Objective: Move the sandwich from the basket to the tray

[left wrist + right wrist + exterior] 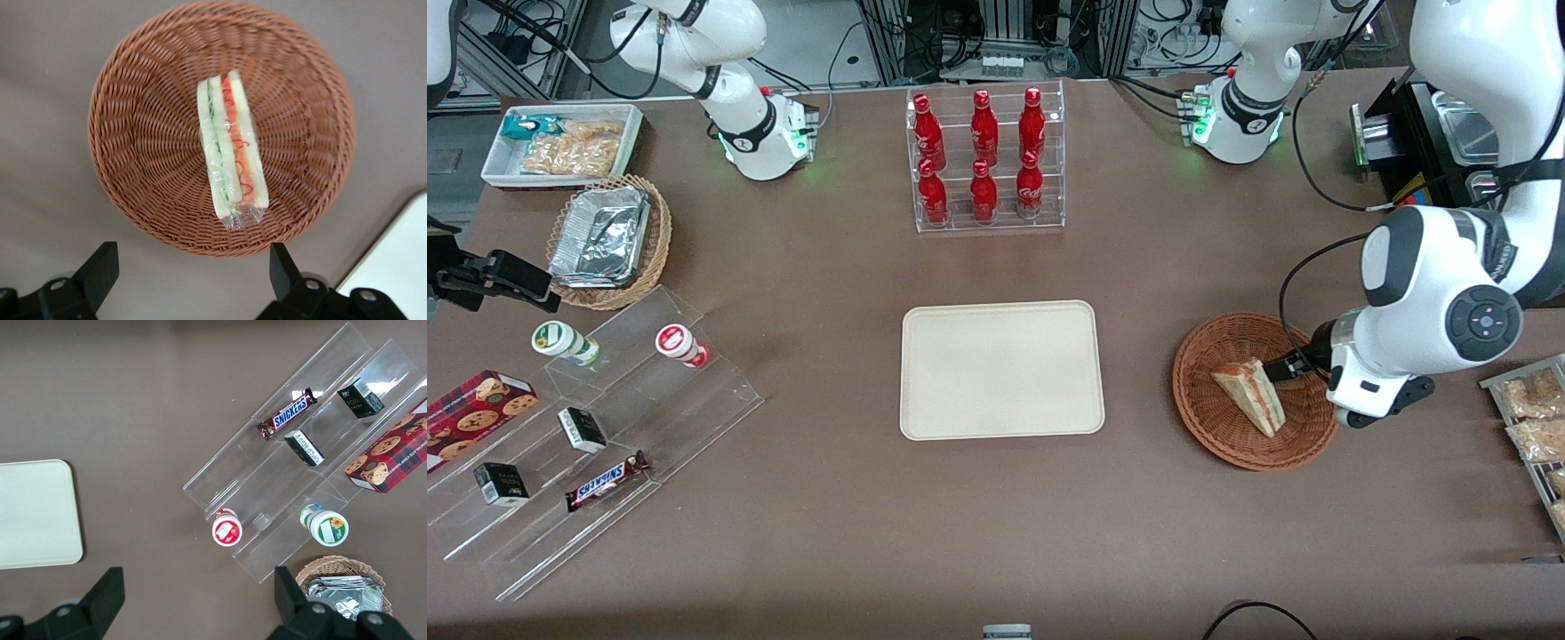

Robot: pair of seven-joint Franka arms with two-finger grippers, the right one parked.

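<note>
The sandwich (pixel 1249 391), a pale bread wedge with red and green filling in clear wrap, lies in the round reddish-brown basket (pixel 1209 418). The left wrist view shows the sandwich (pixel 230 157) edge-up in the middle of the basket (pixel 147 147). My left gripper (pixel 1285 366) hovers above the basket's rim on the working arm's end. It is open and empty, with its fingers (pixel 100 267) spread wide over the table just outside the rim. The cream-beige tray (pixel 1000 369) lies empty mid-table, beside the basket toward the parked arm's end. A corner of it shows in the left wrist view (pixel 400 260).
A clear rack of red bottles (pixel 985 160) stands farther from the camera than the tray. Metal trays of snacks (pixel 1534 418) lie at the working arm's end. A clear stepped shelf (pixel 596 418), a foil-pan basket (pixel 609 236) and a white bin (pixel 560 142) lie toward the parked arm's end.
</note>
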